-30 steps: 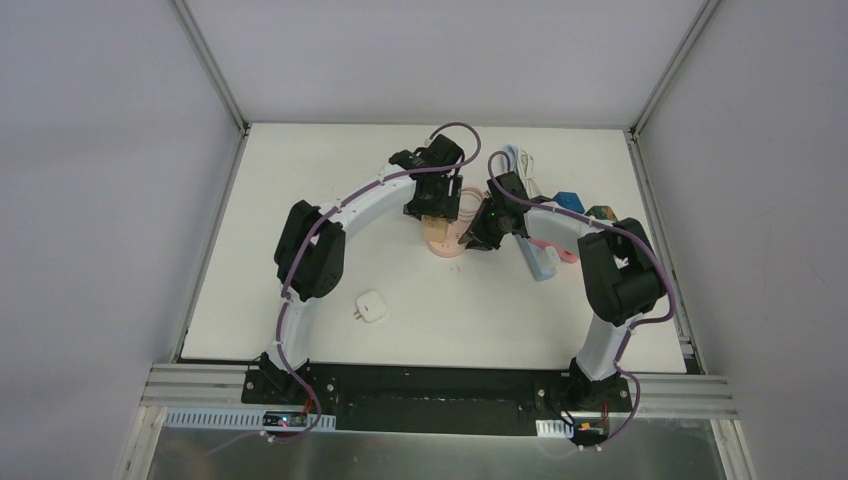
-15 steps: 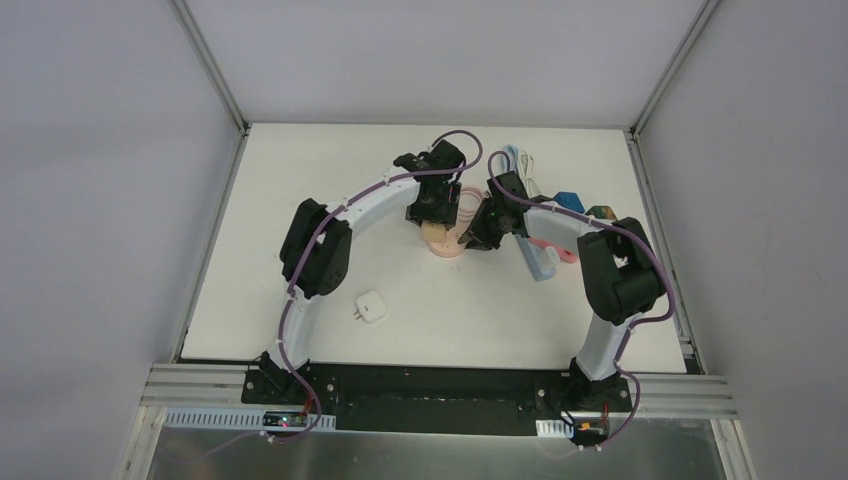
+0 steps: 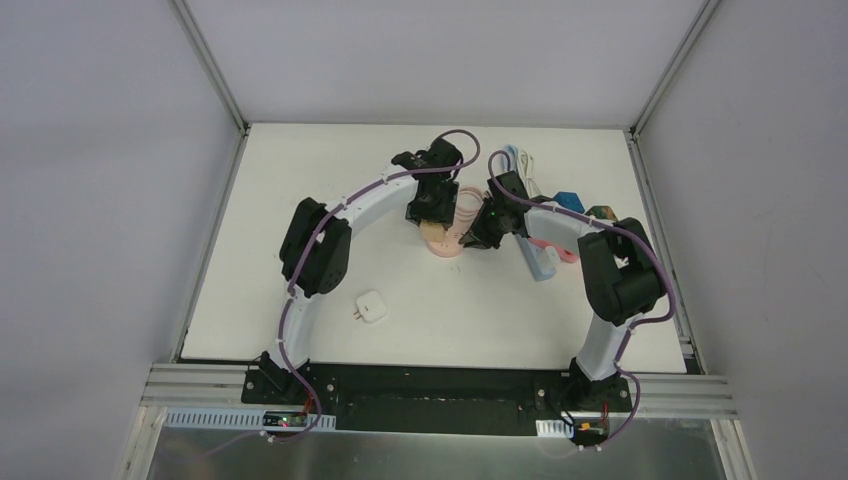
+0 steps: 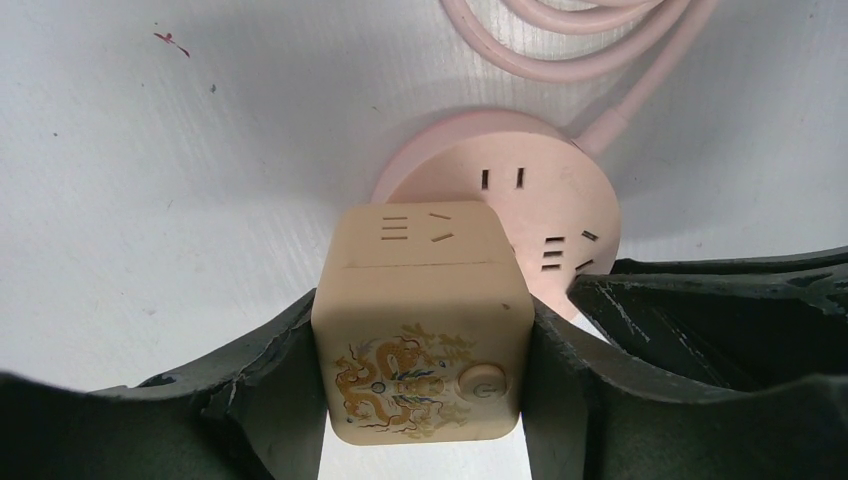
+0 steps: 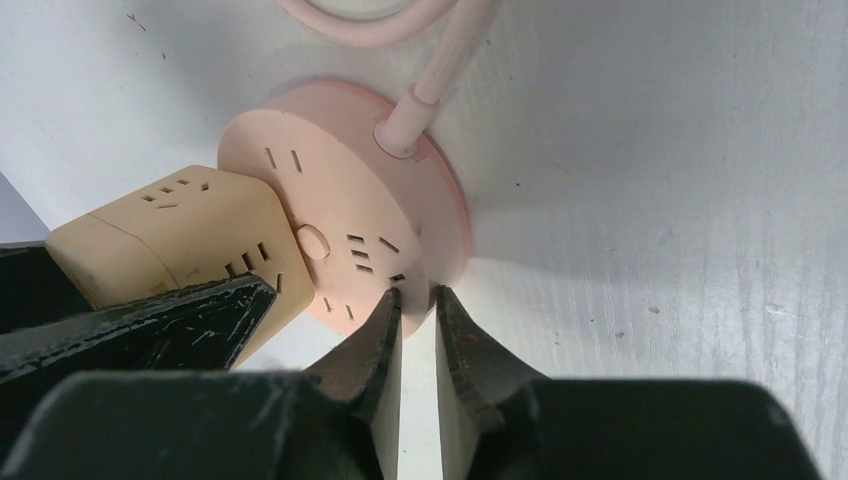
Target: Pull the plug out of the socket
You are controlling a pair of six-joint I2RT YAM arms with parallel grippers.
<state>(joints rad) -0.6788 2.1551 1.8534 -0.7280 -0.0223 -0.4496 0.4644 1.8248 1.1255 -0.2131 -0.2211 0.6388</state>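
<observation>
White table (image 3: 300, 200) carries pink socket (image 3: 446, 248) and white adapter (image 3: 372, 306).

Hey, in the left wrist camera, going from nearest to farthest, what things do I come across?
Beige cube plug → pink round socket → coiled pink cable.

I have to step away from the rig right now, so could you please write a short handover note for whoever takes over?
Left gripper: jaws closed against both sides of the plug.
Right gripper: jaws nearly together, pinching the rim of the socket.
Things: the socket lies flat on the table. The plug sits on its face, apparently plugged in. The cable runs off behind the socket.
Done: both grips look set.
Left: pull the plug off with the left arm, probably while the right holds the socket down.
</observation>
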